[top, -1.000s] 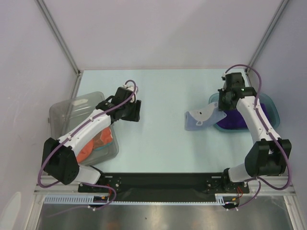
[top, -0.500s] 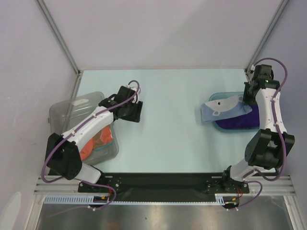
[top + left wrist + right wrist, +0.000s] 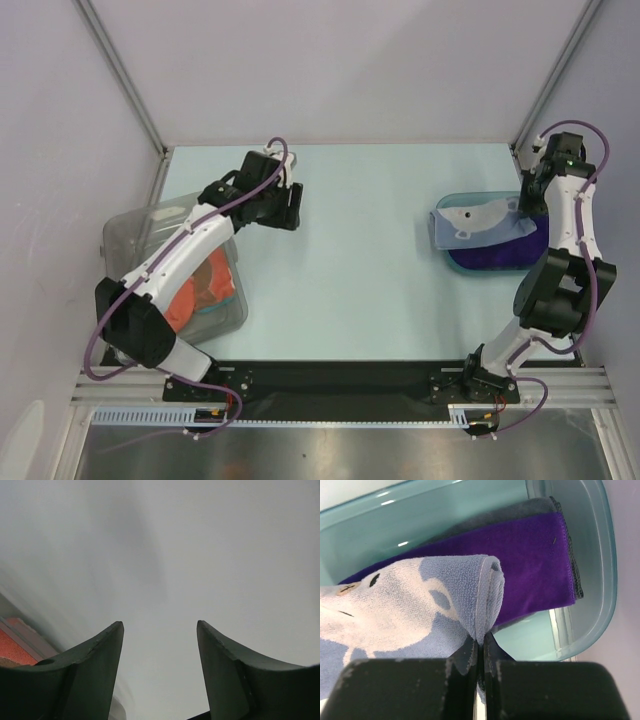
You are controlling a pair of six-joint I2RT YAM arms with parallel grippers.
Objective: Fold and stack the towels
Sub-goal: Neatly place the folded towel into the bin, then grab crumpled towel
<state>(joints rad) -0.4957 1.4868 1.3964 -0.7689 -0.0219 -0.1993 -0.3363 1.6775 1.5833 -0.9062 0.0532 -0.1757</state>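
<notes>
I see 2 stacked towels; right gripper clamps blue towel over them; left gripper apart; orange towel pending.

Left arm, right arm: white shells, black joints, purple cables; claw fingers matte black.

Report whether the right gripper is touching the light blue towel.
Touching. The right wrist view shows the right gripper shut on the folded edge of the light blue towel, with the cloth pinched between its jaws.
</notes>
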